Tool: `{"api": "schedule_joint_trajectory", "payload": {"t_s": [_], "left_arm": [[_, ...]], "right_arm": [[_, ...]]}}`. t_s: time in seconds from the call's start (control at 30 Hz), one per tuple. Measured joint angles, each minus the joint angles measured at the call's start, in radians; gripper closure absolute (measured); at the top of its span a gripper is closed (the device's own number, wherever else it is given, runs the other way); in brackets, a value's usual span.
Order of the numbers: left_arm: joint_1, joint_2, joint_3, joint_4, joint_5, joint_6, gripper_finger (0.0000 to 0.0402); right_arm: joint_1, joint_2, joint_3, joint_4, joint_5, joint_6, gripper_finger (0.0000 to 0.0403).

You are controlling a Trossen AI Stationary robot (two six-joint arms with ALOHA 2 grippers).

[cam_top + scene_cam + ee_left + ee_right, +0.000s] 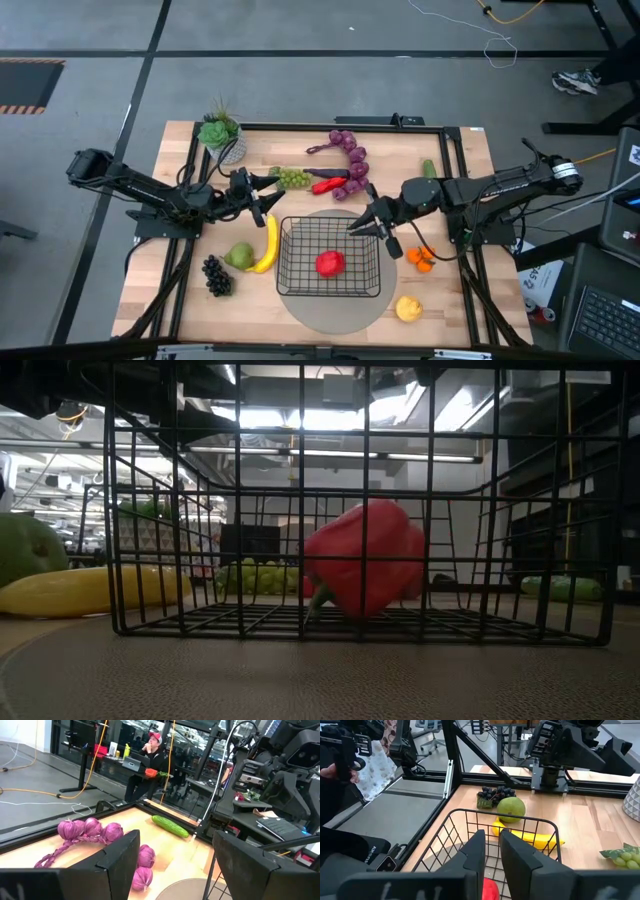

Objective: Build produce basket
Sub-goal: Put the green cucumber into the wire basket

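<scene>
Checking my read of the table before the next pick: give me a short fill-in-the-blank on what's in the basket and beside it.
1. The only produce inside the basket is a red ____.
2. The banana lies just outside the basket on the ____ arm's side.
3. The right gripper hangs over the basket's rim holding ____.

Missing words: pepper; left; nothing

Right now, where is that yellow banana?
In the high view the banana lies on the table just left of the basket, with the pear on its other side.
</scene>
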Motion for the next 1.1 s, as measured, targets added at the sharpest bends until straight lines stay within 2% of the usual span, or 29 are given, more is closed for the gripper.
{"api": "schedule_joint_trajectory", "payload": {"t_s": [0.13,0.23,0.4,0.63,0.73,0.8,0.97,1.03,1.1], "left_arm": [[0.0,0.0,0.0,0.0,0.0,0.0,0.0154],[0.0,0.0,0.0,0.0,0.0,0.0,0.0154],[0.0,0.0,0.0,0.0,0.0,0.0,0.0154],[0.0,0.0,0.0,0.0,0.0,0.0,0.0154],[0.0,0.0,0.0,0.0,0.0,0.0,0.0154],[0.0,0.0,0.0,0.0,0.0,0.0,0.0154],[0.0,0.0,0.0,0.0,0.0,0.0,0.0154],[0.0,0.0,0.0,0.0,0.0,0.0,0.0154],[0.0,0.0,0.0,0.0,0.0,0.0,0.0154]], "right_arm": [[0.0,-0.001,0.0,-0.002,0.008,0.009,0.0342],[0.0,-0.032,0.0,-0.01,0.069,0.076,0.0341],[-0.003,-0.161,0.0,-0.121,0.169,0.097,0.0341],[-0.002,-0.37,0.002,-0.302,0.256,0.138,0.0341],[-0.002,-0.421,0.002,-0.375,0.407,0.167,0.0341],[-0.002,-0.437,0.002,-0.443,0.56,0.21,0.0341],[-0.003,-0.43,0.002,-0.648,1.085,0.45,0.0341],[-0.004,-0.415,0.002,-0.735,1.175,0.57,0.0341],[-0.014,-0.4,0.002,-0.794,1.176,0.658,0.0343]]}}
